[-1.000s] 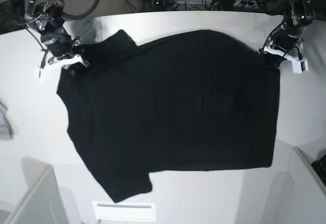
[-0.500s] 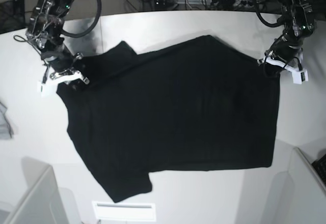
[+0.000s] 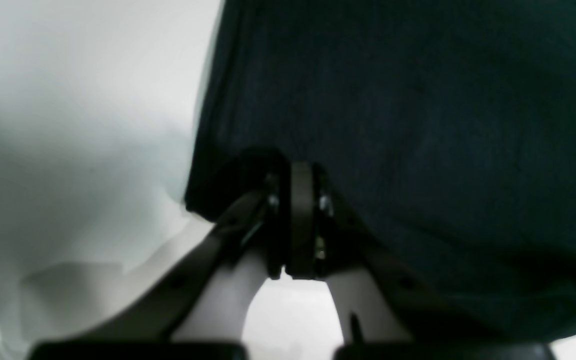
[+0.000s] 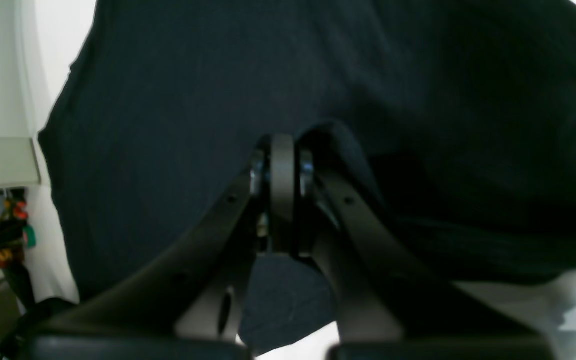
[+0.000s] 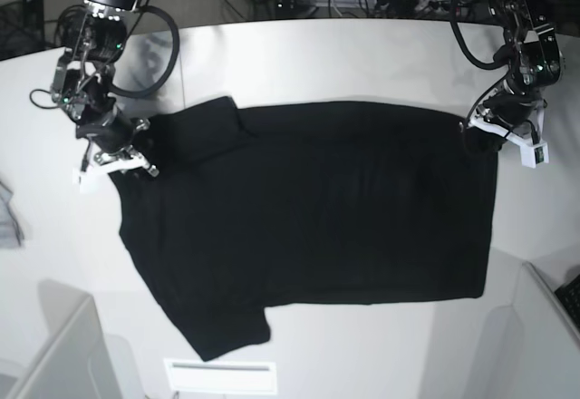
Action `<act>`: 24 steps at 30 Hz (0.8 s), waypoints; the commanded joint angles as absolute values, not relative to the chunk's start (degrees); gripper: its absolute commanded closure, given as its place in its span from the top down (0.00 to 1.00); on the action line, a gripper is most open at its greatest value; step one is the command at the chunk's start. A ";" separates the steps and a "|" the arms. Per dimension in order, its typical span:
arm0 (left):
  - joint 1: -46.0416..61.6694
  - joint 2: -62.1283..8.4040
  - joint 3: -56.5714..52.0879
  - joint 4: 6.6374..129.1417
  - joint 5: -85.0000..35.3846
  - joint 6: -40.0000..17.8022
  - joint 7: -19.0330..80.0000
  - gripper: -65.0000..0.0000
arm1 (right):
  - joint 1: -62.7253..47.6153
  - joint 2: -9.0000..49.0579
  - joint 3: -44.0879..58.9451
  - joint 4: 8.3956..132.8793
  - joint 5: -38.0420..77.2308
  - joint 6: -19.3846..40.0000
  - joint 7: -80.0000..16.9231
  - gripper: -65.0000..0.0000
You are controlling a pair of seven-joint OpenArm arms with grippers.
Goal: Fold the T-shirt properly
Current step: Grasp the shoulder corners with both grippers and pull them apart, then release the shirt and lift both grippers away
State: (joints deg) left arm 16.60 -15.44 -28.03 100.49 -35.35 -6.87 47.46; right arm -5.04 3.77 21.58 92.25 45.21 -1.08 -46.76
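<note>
- A large black short-sleeved cloth T-shirt (image 5: 308, 227) lies spread over the white table (image 5: 362, 63), plain side up; no print shows.
- The shirt's long axis runs across the base view. One sleeve (image 5: 222, 331) sticks out toward the near table edge at lower left; the other sleeve (image 5: 195, 127) lies bunched near the far left corner.
- The far edge of the shirt runs in a nearly straight line between the two pincers.
- The right pincer (image 5: 122, 159) sits at the shirt's far left corner in the base view, by the bunched sleeve. Its jaws are pressed together on the cloth.
- In the right wrist view the right pincer's (image 4: 282, 165) closed jaws pinch a raised fold of the black fabric (image 4: 318, 75), and the cloth drapes away below and to both sides.
- The left pincer (image 5: 485, 131) sits at the far right corner of the shirt in the base view, its jaws likewise clamped on the cloth edge.
- In the left wrist view the left pincer's (image 3: 300, 190) jaws meet on the corner of the dark fabric (image 3: 418, 100), with bare white table to the left of it.
- The shirt's right edge (image 5: 494, 227) falls straight toward the near side of the table.
- A pale grey bin edge (image 5: 63, 354) shows at the lower left corner, apart from the shirt.
</note>
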 commanded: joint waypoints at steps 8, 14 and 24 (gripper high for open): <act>13.05 -15.52 -27.91 101.32 -30.90 -7.08 47.16 0.00 | -0.31 4.35 21.67 89.19 46.20 -0.66 -45.85 0.00; 11.30 -15.60 -28.44 97.45 -30.99 -7.08 47.16 0.00 | 2.24 4.35 21.67 85.67 46.20 -0.66 -45.76 0.00; 9.01 -15.60 -28.44 95.96 -30.90 -7.08 47.16 0.00 | 6.64 3.82 21.93 83.47 37.14 -0.66 -45.58 0.00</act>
State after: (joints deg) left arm 9.50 -14.76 -28.03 95.13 -30.65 -6.90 48.25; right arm 5.41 3.53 21.78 82.39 36.27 -1.08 -46.54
